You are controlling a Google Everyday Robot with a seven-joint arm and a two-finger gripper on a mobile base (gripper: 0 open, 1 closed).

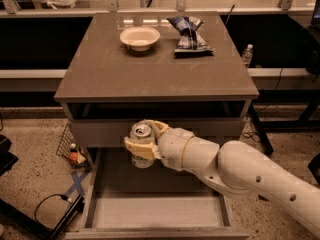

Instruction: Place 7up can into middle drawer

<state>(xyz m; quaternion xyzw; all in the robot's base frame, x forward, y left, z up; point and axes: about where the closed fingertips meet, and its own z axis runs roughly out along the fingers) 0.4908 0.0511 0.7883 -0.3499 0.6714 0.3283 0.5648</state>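
Whitish-silver soda can point(141, 131) with green lettering and a pull-tab top is in the grip of the robot's hand point(143, 140). The pale yellowish fingers point(137, 147) are closed around its body, one on the near left side and one on the far right side, and the can stands upright between them. The hand is low in front of the brown table point(150, 74), just before the closed grey drawer front point(97, 132). It is over the far part of the wide grey middle drawer point(160, 211), which is pulled out toward the near side with its flat floor bare. I judge that the main part of the work is done: the can is picked up and brought to the open drawer. What is left is the last part: to lower the can until it rests on the drawer floor, to open the fingers, and to take the hand away. The can seems not yet to touch the floor, but I cannot tell exactly how high it hangs above it. On the far part of the table top a small white bowl point(140, 36) and a dark blue snack bag point(190, 35) lie untouched, well apart from the hand.
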